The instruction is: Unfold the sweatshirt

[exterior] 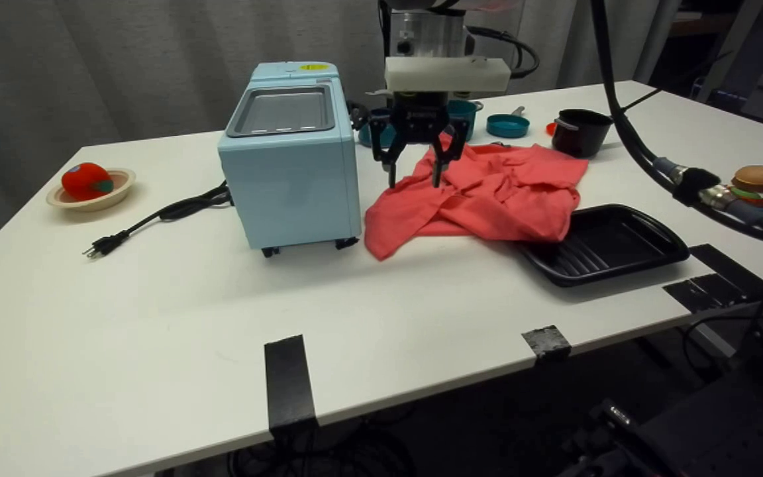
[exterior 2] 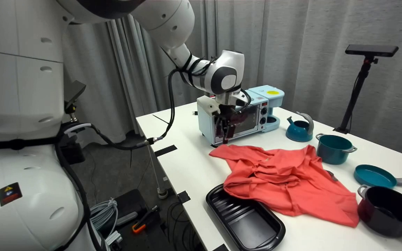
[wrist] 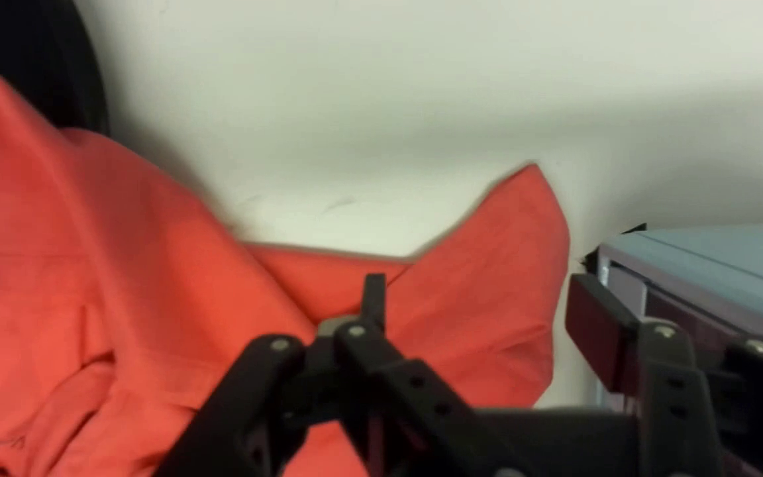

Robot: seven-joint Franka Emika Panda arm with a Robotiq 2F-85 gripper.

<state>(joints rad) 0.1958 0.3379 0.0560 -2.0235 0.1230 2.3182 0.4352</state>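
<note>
The red sweatshirt (exterior: 497, 195) lies crumpled on the white table, with folds bunched in its middle; it also shows in an exterior view (exterior 2: 288, 174). One edge of it overlaps the black tray (exterior: 610, 242). A narrow flap of it reaches toward the toaster oven. My gripper (exterior: 414, 177) is open and empty, pointing down above this flap; it also shows in an exterior view (exterior 2: 226, 134). In the wrist view the gripper (wrist: 477, 308) has its fingers wide apart. The flap of the sweatshirt (wrist: 487, 265) shows between them, with no contact visible.
The light blue toaster oven (exterior 2: 246, 115) stands close beside the gripper; its corner shows by the right finger in the wrist view (wrist: 719, 265). A teal kettle (exterior 2: 298, 130), teal pot (exterior 2: 333, 150), teal pan (exterior 2: 373, 176) and dark pot (exterior 2: 386, 212) stand around the sweatshirt.
</note>
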